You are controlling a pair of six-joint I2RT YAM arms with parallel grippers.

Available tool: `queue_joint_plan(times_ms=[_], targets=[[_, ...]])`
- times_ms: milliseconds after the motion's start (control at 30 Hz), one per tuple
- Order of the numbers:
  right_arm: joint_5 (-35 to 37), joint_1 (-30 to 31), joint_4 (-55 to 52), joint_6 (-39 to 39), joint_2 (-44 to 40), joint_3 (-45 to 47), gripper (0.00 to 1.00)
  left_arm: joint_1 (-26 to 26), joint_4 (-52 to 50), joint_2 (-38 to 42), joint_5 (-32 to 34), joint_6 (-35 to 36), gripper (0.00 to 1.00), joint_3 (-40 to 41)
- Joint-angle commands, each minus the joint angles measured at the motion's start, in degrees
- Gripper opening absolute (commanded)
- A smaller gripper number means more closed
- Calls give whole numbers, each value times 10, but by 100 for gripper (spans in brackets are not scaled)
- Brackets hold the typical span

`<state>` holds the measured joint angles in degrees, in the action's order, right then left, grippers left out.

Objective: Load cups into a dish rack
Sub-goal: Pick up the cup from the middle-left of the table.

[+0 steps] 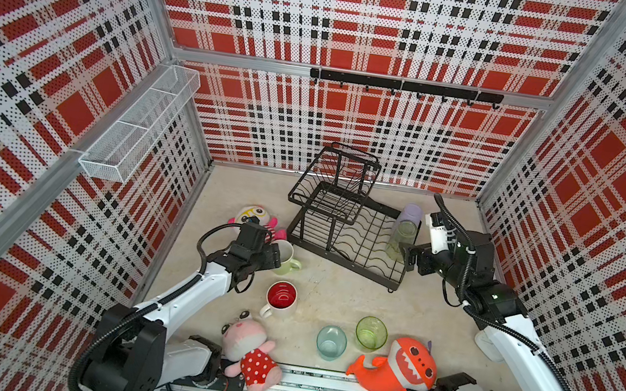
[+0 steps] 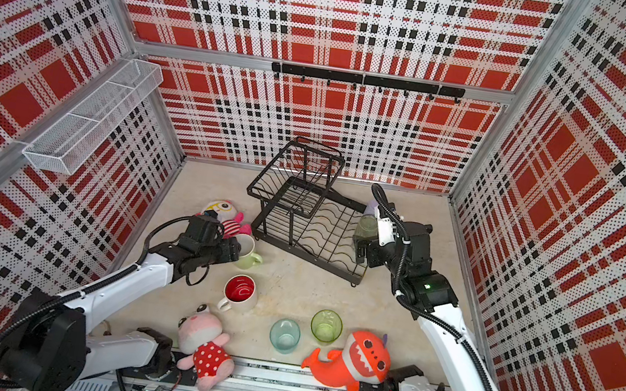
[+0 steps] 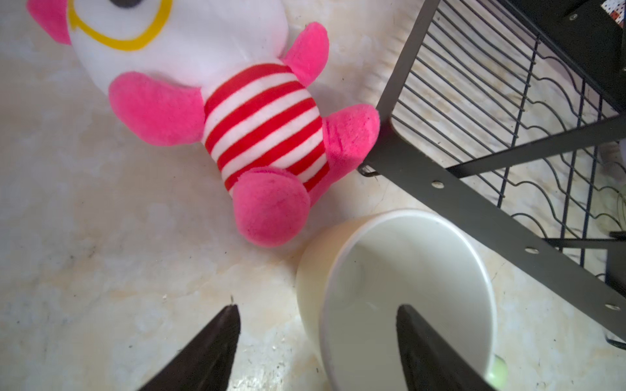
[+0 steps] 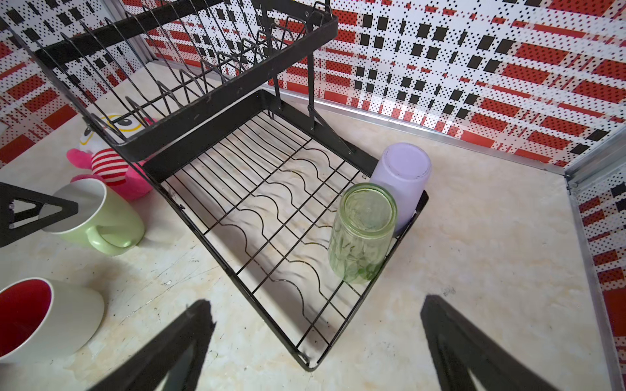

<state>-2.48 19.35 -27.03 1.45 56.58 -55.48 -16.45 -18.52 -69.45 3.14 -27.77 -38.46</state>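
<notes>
Caught with left pincer [image 3: 318,308] open astride the near wall of the upright mug [image 3: 406,264], one finger inside and one outside, toward the counter's left edge just beside the rack [image 3: 474,216], handle facing away, with right pincer [image 4: 316,303] open, well apart.

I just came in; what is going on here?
A two-armed robot is loading cups into the dish rack. The lilac tumbler and tall green glass stand upside down in its base. The open left gripper straddles the rim of the pale green mug; the right gripper hangs open, empty. The red-lined mug, teal glass and short green glass wait on the table.
</notes>
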Motion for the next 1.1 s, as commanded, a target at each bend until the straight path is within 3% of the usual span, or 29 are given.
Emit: queue_joint_plan(times_ms=[0,267,400,733,1067], targets=[[22,4,-15,-15,-11,-4,100,4,0,-14,-14,13,73,-20],[23,4,-12,-12,-13,-1,100,12,-6,-27,-5,30,57,-16],[20,4,-11,-8,-7,-5,100,40,-2,-23,-13,31,42,-4],[16,4,-7,-4,-3,-7,100,81,28,-14,-60,12,29,24],[15,5,0,-1,-3,-4,100,83,51,-26,-86,4,5,26]])
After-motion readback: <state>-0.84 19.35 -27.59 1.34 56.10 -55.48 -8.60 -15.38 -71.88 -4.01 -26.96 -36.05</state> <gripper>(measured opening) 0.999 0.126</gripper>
